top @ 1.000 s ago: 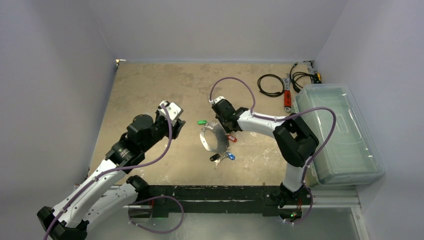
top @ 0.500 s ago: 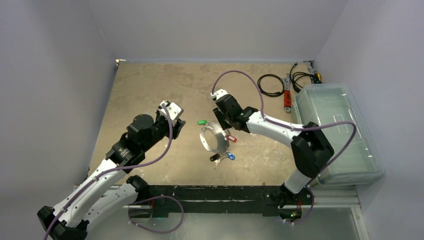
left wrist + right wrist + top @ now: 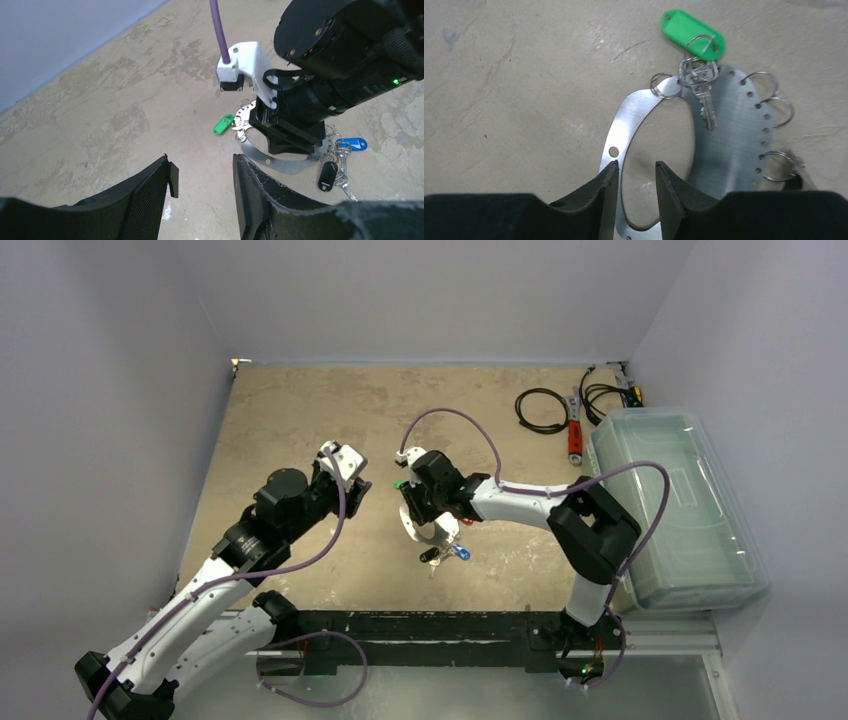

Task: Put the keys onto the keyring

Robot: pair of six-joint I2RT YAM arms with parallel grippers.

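Clear bin: contents unclear. Right jaws, lowered, stand slightly apart astride the thin edge of the keyring; left jaws hover open, empty.

Near arc of keyring hidden behind right pincer; grip unclear

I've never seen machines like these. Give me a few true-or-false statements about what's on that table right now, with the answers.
1. The green-tagged key lies on the wide part of the metal ring. True.
2. The left gripper holds a key. False: its jaws are open and empty.
3. The right gripper has its jaws apart at the ring's thin side. True.
4. The clear plastic box sits on the left. False: it sits on the right.
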